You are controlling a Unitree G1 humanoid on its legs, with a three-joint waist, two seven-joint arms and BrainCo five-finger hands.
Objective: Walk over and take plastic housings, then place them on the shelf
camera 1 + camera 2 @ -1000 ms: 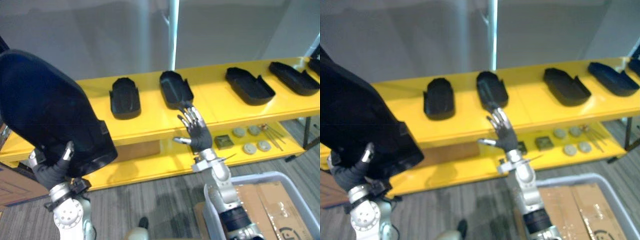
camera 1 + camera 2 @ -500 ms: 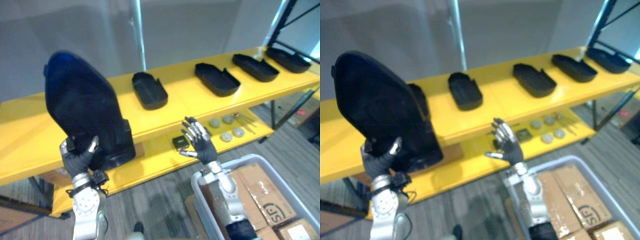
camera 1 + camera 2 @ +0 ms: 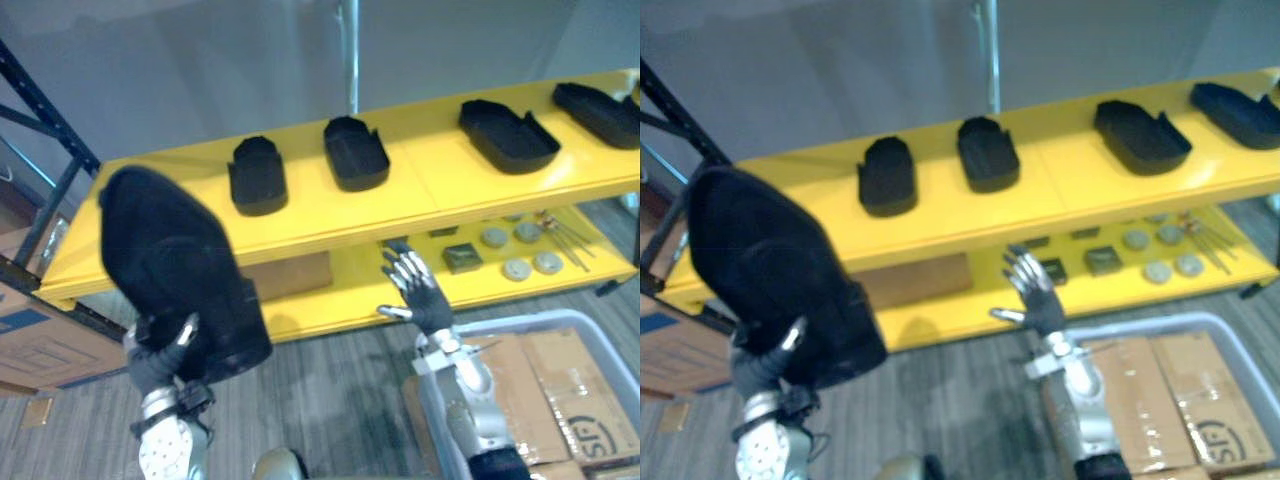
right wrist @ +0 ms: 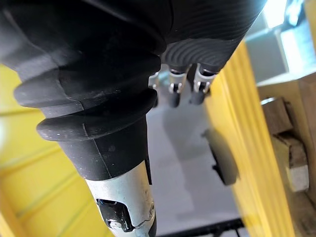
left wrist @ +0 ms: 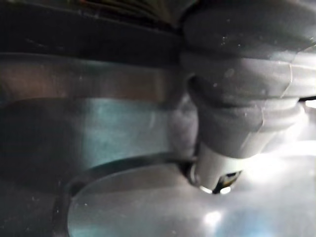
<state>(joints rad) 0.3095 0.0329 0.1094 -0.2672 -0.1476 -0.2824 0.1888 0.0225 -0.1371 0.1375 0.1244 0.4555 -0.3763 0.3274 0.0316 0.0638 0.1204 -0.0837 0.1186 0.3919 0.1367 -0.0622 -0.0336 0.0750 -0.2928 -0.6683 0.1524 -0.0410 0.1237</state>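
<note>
Left hand (image 3: 158,362): low at my left side, thumb and fingers curled onto the bottom edge of the held housing (image 3: 170,265). In the left wrist view the thumb lies against its glossy dark surface. The held housing is a big black plastic shell, stood on end and tilted, rounded end up, open side toward me. It is in the air in front of the left end of the shelf (image 3: 440,188), not resting on a board.

Right hand (image 3: 424,296): raised in front of the shelf's lower board, fingers straight and spread, thumb out to the side, nothing in it.

The top yellow board carries four black housings lying flat in a row, well apart: first housing (image 3: 257,176), second housing (image 3: 356,153), third housing (image 3: 505,135), fourth housing (image 3: 603,101) at the far right edge.

On the lower board, past the right hand: a small dark block (image 3: 461,258), grey discs (image 3: 518,268) in a cluster beside it, thin rods (image 3: 565,236) further right. A brown box (image 3: 290,274) sits on the same board.

Grey tote (image 3: 560,324) beside my right arm, cardboard boxes (image 3: 555,392) inside. Cardboard carton (image 3: 35,340) on the floor at far left, by a dark rack post (image 3: 50,125).
</note>
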